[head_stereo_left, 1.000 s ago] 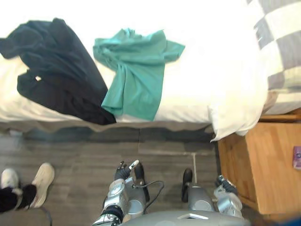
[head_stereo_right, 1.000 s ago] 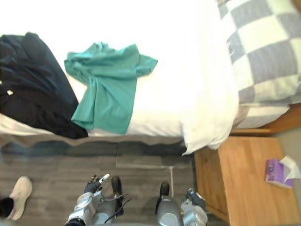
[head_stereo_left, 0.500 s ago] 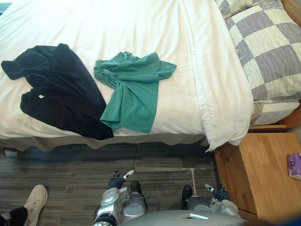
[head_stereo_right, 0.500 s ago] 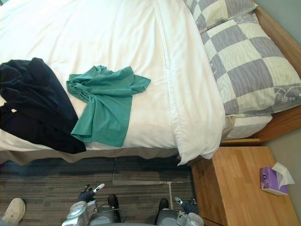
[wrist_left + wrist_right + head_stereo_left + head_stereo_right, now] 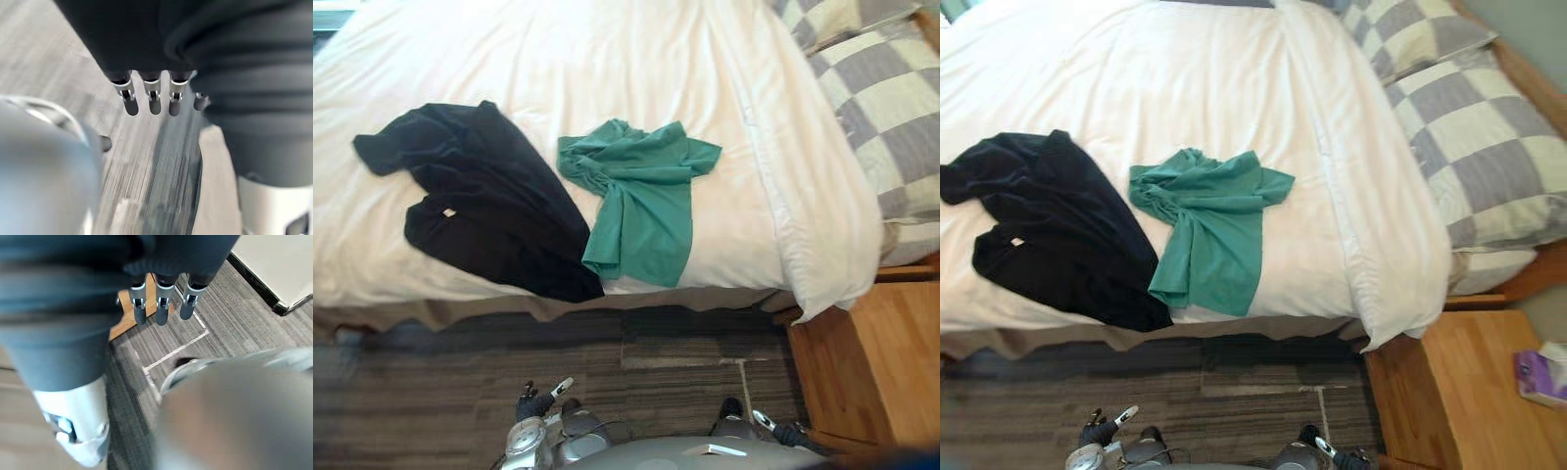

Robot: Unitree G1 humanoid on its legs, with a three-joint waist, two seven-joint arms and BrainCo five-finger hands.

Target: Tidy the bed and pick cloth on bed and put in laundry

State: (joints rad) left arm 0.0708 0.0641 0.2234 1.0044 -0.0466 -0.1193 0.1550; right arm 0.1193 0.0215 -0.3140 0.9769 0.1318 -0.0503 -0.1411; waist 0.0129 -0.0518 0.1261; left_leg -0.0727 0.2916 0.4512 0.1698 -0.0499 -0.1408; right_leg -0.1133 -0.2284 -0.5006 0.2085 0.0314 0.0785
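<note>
Nothing on the bed has shifted since half a second ago. It is the head camera that has swung, so the whole scene now sits further toward the right of the frame. Both robot hands show lower, close to the bottom edge.

The black garment (image 5: 489, 211) lies crumpled at left centre on the white bed (image 5: 607, 59), and its lower part reaches the near edge of the mattress. Just to its right, the green shirt (image 5: 641, 201) touches it near that edge. The shirt is bunched at the top and spread flatter below. Both pieces keep the same places relative to each other as before.

Grey-and-cream checked pillows (image 5: 891, 117) take up the upper right corner, at the head of the bed. A wooden nightstand (image 5: 871, 362) stands at lower right, beside the bed's corner. In the right eye view a purple tissue box (image 5: 1542, 377) sits on it at the frame's right edge. Grey striped carpet (image 5: 440, 382) covers the floor across the lower part of the frame.

The left robot hand (image 5: 536, 402) hangs over the carpet at bottom centre-left, its fingers (image 5: 152, 100) straight and relaxed, holding nothing. The right robot hand (image 5: 781, 431) hangs at bottom right near the nightstand, its fingers (image 5: 161, 311) likewise straight and empty.
</note>
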